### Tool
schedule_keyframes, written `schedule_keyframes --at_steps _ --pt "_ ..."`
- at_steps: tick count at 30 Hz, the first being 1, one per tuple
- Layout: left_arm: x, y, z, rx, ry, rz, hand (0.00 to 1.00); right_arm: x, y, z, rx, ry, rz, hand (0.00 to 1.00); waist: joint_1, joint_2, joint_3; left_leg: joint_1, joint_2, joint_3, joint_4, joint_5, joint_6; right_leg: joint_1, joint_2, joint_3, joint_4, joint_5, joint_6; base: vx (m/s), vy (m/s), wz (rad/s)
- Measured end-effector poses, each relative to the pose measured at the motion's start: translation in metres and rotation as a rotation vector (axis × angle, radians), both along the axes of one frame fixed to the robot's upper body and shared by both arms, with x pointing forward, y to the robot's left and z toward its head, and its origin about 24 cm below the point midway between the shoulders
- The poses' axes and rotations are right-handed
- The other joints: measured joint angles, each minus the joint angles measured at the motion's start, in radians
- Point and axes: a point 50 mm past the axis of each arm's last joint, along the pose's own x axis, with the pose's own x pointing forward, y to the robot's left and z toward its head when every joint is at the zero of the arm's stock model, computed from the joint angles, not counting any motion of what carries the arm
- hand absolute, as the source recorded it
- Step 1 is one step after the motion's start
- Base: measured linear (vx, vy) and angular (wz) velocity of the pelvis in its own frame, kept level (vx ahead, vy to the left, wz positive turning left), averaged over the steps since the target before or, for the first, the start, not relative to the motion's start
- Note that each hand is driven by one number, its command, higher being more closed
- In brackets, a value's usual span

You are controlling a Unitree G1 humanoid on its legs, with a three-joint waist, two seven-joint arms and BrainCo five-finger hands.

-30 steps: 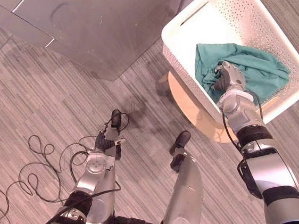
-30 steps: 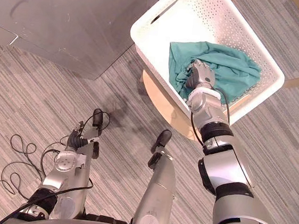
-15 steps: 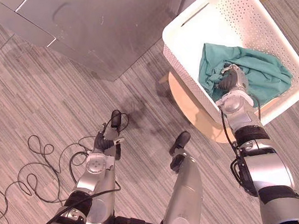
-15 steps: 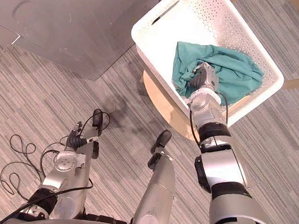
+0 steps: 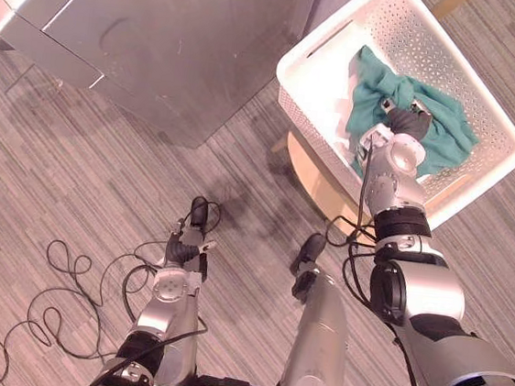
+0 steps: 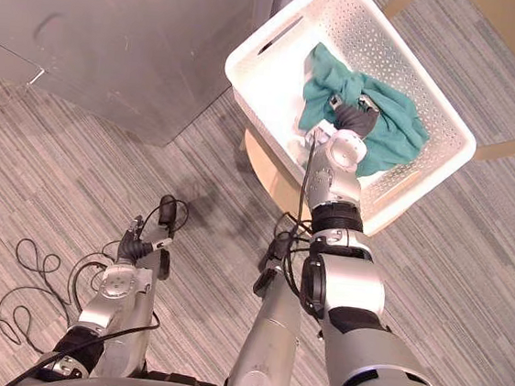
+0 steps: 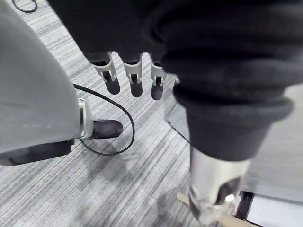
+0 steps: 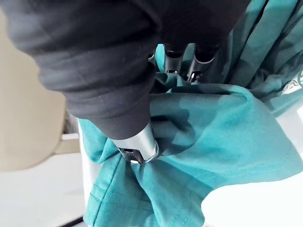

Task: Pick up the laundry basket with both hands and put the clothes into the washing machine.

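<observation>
1. R arm is stretched fwd into the white laundry basket (image 5: 319, 63); right hand (image 5: 408, 124) is clamped, fingers & thumb, on the teal garment (image 5: 440, 137).
2. Garment is bunched around that hand, inside the basket.
3. Left hand (image 5: 184, 246) is hung low, fingers relaxed.
4. Basket is seated on a stool (image 5: 317, 183) beside the washing machine (image 5: 163, 36).

one basket (image 5: 412, 39), one teal cloth (image 5: 447, 144), one stool (image 5: 318, 186)

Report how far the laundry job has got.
Done: nothing yet; the white perforated plastic basket sits on the round wooden stool, not lifted. In hand: the right hand grips the teal cloth inside it; the left hand hangs open near the striped grey floor. Left: getting the cloth into the grey metal machine.
</observation>
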Motion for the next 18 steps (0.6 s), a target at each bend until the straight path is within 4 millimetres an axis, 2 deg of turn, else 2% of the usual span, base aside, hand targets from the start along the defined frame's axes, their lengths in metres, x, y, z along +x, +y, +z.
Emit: schedule_keyframes --at_steps 10,12,14,18 --pt "-0.010 0.001 -0.014 -0.035 0.071 0.026 0.00 -0.015 0.007 0.041 0.376 -0.335 0.013 1.00 0.000 0.000 0.000 0.042 -0.007 0.000 -0.030 0.016 0.000 0.031 -0.006 -0.003 0.000 -0.001 0.000 -0.01 -0.036 0.02" --pt "-0.010 0.001 -0.014 -0.035 0.073 0.026 0.00 -0.016 0.009 0.044 0.382 -0.353 0.014 1.00 -0.001 0.000 0.000 0.046 -0.007 0.001 -0.030 0.016 0.000 0.035 -0.006 -0.003 0.000 -0.001 0.001 0.00 -0.016 0.01" --pt "-0.013 0.003 -0.018 -0.036 0.093 0.038 0.00 -0.026 0.019 0.057 0.444 -0.455 0.034 1.00 -0.003 0.001 -0.001 0.074 -0.007 0.001 -0.031 0.011 0.001 0.062 -0.007 -0.003 0.002 -0.007 0.001 -0.02 -0.048 0.01" --pt "-0.018 0.005 -0.024 -0.035 0.121 0.044 0.00 -0.043 0.033 0.063 0.492 -0.567 0.061 1.00 -0.003 0.002 -0.001 0.122 -0.010 0.000 -0.032 -0.003 -0.004 0.108 -0.012 -0.004 0.010 -0.023 0.004 -0.01 -0.047 0.04"
